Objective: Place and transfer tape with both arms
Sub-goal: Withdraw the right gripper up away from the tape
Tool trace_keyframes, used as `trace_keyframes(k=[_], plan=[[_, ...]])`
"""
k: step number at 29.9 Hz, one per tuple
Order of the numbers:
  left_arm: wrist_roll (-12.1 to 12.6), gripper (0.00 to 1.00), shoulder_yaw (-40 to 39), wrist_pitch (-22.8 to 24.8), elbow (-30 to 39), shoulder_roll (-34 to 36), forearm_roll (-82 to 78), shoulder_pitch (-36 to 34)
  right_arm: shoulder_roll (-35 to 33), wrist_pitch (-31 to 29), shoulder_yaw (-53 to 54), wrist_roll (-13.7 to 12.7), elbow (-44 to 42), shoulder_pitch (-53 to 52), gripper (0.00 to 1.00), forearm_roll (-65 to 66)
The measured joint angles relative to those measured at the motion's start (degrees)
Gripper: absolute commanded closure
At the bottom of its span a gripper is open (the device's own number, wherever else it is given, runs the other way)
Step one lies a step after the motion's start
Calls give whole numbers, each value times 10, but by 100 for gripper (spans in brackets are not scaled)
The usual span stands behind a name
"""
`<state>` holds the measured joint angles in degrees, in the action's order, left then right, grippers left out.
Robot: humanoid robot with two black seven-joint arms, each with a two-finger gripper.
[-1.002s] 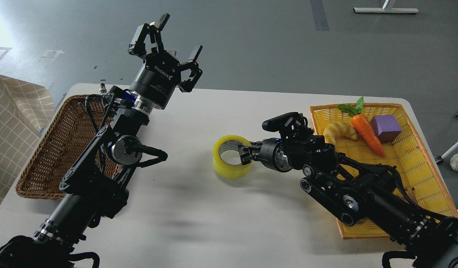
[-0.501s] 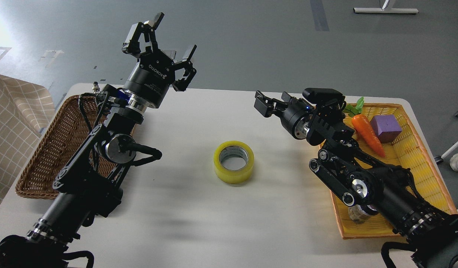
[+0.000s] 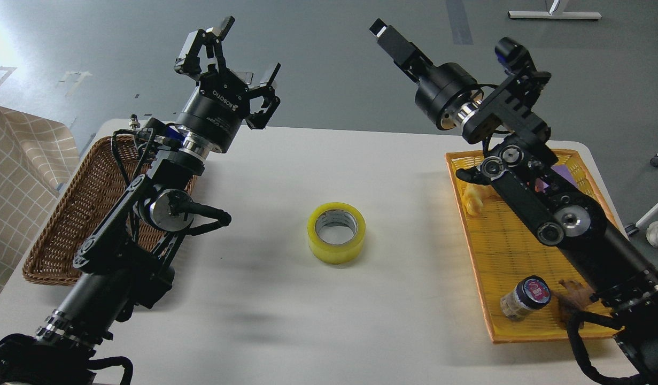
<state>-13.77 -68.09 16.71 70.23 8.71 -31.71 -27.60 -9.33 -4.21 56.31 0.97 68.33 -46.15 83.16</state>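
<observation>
The yellow tape roll (image 3: 336, 232) lies flat on the white table (image 3: 286, 321) near its middle, core opening facing up, with nothing touching it. My left gripper (image 3: 232, 53) is raised above the table's far left edge, its fingers spread open and empty. My right gripper (image 3: 391, 40) is raised high above the far right of the table, well away from the tape and empty. It is seen edge-on, so its fingers cannot be told apart.
A brown wicker basket (image 3: 56, 235) sits at the left under my left arm. A yellow tray (image 3: 500, 251) at the right holds a dark-lidded jar (image 3: 526, 297) and a croissant (image 3: 473, 200), partly behind my right arm. A checked cloth (image 3: 18, 160) hangs far left.
My right gripper let go of the tape, then rose up and back to the far right. The tape now lies flat and still. My left arm shifted only slightly.
</observation>
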Motion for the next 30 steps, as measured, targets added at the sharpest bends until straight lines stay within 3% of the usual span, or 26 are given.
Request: trace_keyframes(k=[7, 10, 19, 30], plan=[[0, 2, 3, -4, -6, 5, -7, -22, -114, -49, 23, 71, 72, 15, 0, -158], [-1, 2, 4, -4, -6, 5, -9, -23, -133, -87, 63, 84, 86, 31, 0, -204], [-7, 2, 7, 1, -7, 7, -44, -29, -139, -206, 211, 86, 92, 95, 0, -278], [-7, 2, 1, 19, 0, 0, -41, -28, -119, -212, 282, 72, 129, 168, 0, -404]])
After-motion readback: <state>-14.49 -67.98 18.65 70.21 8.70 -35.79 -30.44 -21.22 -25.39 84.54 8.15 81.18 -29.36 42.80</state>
